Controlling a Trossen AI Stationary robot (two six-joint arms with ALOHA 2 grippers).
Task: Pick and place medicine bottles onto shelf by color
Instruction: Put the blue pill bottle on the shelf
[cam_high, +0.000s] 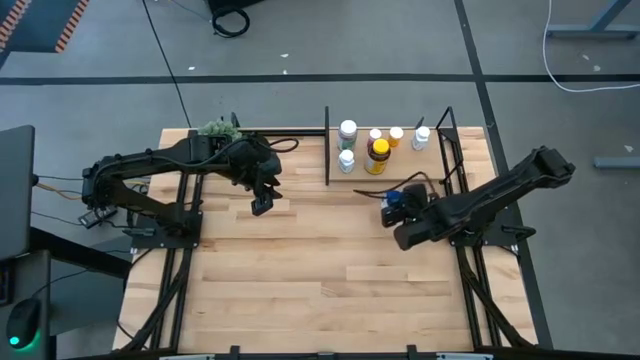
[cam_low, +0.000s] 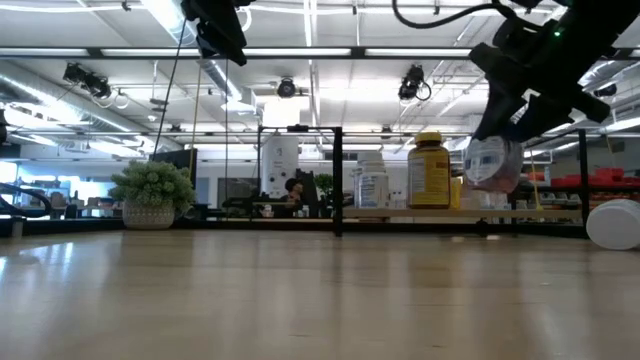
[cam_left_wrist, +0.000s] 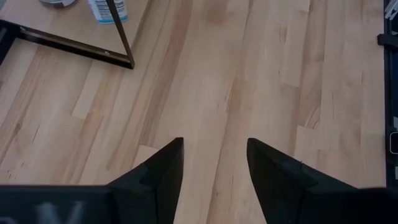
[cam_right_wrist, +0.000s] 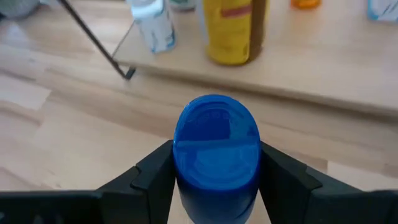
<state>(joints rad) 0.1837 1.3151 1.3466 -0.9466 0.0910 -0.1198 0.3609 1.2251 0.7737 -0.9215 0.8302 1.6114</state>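
Right gripper (cam_right_wrist: 214, 165) clamping blue-lidded bottle (cam_right_wrist: 216, 146) between both fingers, hovering clear of table (cam_high: 330, 260) at shelf's (cam_high: 400, 172) six o'clock, left gripper (cam_left_wrist: 214, 168) parted with nothing between, hanging above bare planks at shelf's nine o'clock, one bottle lying on table by right arm, remaining bottles (cam_high: 377, 155) standing on shelf.

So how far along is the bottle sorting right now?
Mostly done: several bottles, including the amber one, already stand on the shelf. In hand: the right gripper holds the blue-lidded bottle in its jaws, just short of the shelf. The left gripper hangs open and empty. Left: placing this bottle and the one lying on the table.
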